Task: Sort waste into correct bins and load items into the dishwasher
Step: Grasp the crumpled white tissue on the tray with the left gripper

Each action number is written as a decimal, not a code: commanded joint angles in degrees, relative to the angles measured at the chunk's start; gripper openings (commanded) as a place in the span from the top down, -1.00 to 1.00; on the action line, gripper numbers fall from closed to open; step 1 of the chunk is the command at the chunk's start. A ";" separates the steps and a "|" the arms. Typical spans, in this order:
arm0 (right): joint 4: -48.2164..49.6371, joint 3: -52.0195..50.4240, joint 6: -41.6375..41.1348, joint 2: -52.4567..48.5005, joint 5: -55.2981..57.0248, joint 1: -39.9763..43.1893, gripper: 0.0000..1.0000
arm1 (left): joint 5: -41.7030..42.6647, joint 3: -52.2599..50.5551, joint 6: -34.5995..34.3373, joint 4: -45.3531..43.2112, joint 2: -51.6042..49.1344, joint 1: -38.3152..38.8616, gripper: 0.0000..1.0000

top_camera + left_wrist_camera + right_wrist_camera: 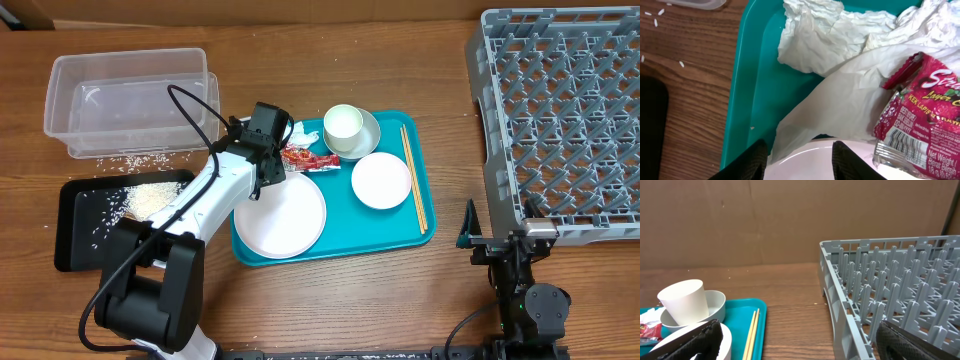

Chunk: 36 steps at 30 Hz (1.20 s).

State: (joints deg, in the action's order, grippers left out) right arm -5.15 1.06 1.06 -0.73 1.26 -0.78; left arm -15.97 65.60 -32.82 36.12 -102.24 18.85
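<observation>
My left gripper (272, 160) (800, 162) is open over the far rim of the white plate (281, 213) (815, 165) on the teal tray (330, 245). Just ahead of its fingers lie the crumpled white napkin (297, 132) (840, 55) and the red snack wrapper (306, 157) (925, 110). The cup (343, 125) (686, 301) sits in a deep bowl, the other bowl (381, 180) lies beside it, and the chopsticks (413, 178) (752, 332) lie along the tray's right side. My right gripper (505, 245) (797, 345) is open and empty beside the grey rack (560, 120) (880, 280).
The clear tub (130, 100) stands at the back left. The black tray (80, 225) in front of it holds rice and brown scraps (150, 200). Loose rice grains (120, 162) (655, 20) lie on the wood between them.
</observation>
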 commanded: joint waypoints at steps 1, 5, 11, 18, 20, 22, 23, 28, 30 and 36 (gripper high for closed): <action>0.39 -0.59 0.04 0.57 -0.33 0.15 -1.00 | -2.08 -0.63 0.76 -1.22 -0.24 -0.50 0.17; 0.37 -0.59 0.04 0.57 -0.33 0.15 -1.00 | -2.05 -0.63 0.74 -1.90 -2.71 -0.50 0.17; 0.37 -0.59 0.04 0.57 -0.33 0.15 -1.00 | -4.04 -0.59 0.70 -2.45 -4.83 -0.50 0.38; 0.37 -0.59 0.04 0.57 -0.33 0.15 -1.00 | -3.91 1.55 0.66 -0.39 -3.96 -0.50 0.92; 0.37 -0.59 0.04 0.57 -0.33 0.15 -1.00 | -3.93 2.58 0.68 0.85 -3.10 -0.50 0.92; 0.37 -0.59 0.04 0.57 -0.33 0.15 -1.00 | -3.91 3.69 0.68 2.05 -2.16 -0.50 0.92; 0.37 -0.59 0.04 0.57 -0.33 0.15 -1.00 | -3.91 4.28 0.66 2.71 -1.68 -0.50 0.92; 0.37 -0.59 0.04 0.57 -0.33 0.15 -1.00 | -3.91 6.40 0.59 5.75 2.12 -0.50 0.92; 0.37 -0.59 0.04 0.57 -0.33 0.15 -1.00 | -3.87 6.69 0.46 6.47 4.37 -0.50 0.92; 0.37 -0.59 0.04 0.57 -0.33 0.15 -1.00 | -1.33 6.69 0.22 9.09 11.50 -0.50 0.92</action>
State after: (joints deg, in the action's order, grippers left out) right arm -5.15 1.06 1.10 -0.73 1.26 -0.78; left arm -18.68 70.70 -32.47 44.14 -94.94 18.70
